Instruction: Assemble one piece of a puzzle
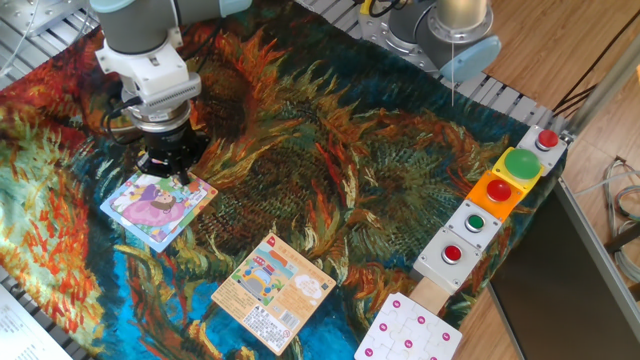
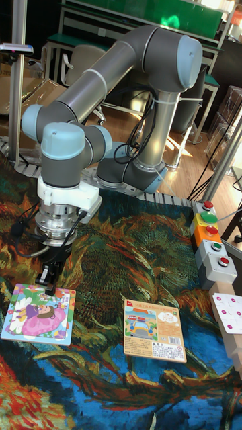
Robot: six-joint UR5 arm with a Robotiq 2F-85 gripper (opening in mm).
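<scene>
The puzzle (image 1: 155,208) lies flat on the patterned cloth at the left, a pastel square with a pink-purple figure; the tall fixed view shows the puzzle (image 2: 37,314) at the lower left. My gripper (image 1: 170,176) points straight down at the puzzle's far corner, fingertips at or just above its edge. In the tall fixed view the gripper (image 2: 49,282) stands over the puzzle's top edge, its dark fingers close together. I cannot make out the piece on its own. It may be hidden under the fingers.
An orange printed card (image 1: 272,292) lies right of the puzzle. A white board with pink dots (image 1: 410,332) sits at the front right. A row of button boxes (image 1: 495,200) lines the right edge. My own arm's base (image 1: 450,30) stands at the back.
</scene>
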